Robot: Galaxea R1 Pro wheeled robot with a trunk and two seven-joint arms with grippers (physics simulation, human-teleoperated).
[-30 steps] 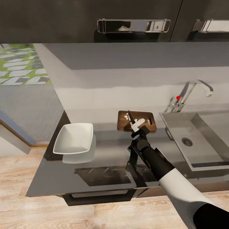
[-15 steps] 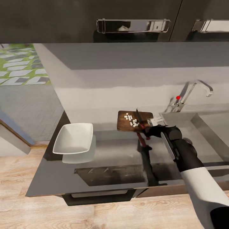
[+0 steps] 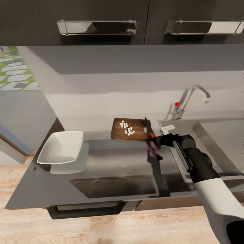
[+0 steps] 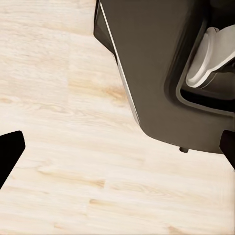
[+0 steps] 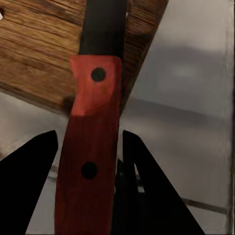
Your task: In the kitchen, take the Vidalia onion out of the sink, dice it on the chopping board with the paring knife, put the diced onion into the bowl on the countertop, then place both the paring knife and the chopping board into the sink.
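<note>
Head view panned right since before; right tool point(image 3: 155, 140) still clamped on paring knife point(image 3: 149, 130) over chopping board point(image 3: 130, 129).

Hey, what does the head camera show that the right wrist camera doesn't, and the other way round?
Head view alone: the white bowl, white onion pieces on the board, the sink and the tap. Right wrist view alone: two dark rivets on the knife's red handle and the right tool's dark fingers either side of it. Both share the knife, the wooden board and the grey countertop.
</note>
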